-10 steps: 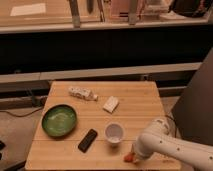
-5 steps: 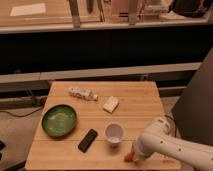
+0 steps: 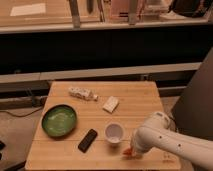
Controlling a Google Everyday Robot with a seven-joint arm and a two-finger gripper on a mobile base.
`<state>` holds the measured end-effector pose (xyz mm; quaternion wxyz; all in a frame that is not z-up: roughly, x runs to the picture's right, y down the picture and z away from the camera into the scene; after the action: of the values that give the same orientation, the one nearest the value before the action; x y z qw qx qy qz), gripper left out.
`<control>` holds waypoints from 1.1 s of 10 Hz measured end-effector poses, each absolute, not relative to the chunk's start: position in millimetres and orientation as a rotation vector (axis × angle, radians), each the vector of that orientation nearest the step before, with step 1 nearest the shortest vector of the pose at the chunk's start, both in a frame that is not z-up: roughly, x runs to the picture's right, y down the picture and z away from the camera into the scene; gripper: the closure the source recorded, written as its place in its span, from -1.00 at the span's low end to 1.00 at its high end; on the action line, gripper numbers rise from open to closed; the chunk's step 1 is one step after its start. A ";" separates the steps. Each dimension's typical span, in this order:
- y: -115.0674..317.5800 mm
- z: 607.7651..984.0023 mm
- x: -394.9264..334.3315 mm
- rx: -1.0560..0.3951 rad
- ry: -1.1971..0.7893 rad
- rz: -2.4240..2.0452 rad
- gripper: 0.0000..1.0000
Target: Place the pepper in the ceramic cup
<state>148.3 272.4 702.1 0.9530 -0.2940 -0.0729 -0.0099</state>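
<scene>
The small white ceramic cup [image 3: 114, 133] stands upright on the wooden table [image 3: 135, 102], near the front middle. The orange-red pepper [image 3: 128, 151] shows only as a small tip in my gripper, just right of and in front of the cup. My gripper [image 3: 132, 150] is at the end of the white arm that comes in from the lower right; it is shut on the pepper above the table and hides most of it. The gripper is a short way from the cup.
A green bowl [image 3: 59, 120] sits at the front left. A black rectangular device [image 3: 88, 140] lies between bowl and cup. A white packet [image 3: 82, 93] and a pale block [image 3: 111, 104] lie farther back. The robot's grey body fills the right edge.
</scene>
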 end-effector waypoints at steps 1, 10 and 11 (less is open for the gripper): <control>263.5 699.9 148.6 -0.581 -0.143 -0.017 1.00; 204.6 677.1 162.5 -0.435 -0.106 -0.006 1.00; 200.0 673.2 160.0 -0.423 -0.116 -0.010 1.00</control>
<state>160.0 200.0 673.2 0.9760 -0.2099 -0.0577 -0.0051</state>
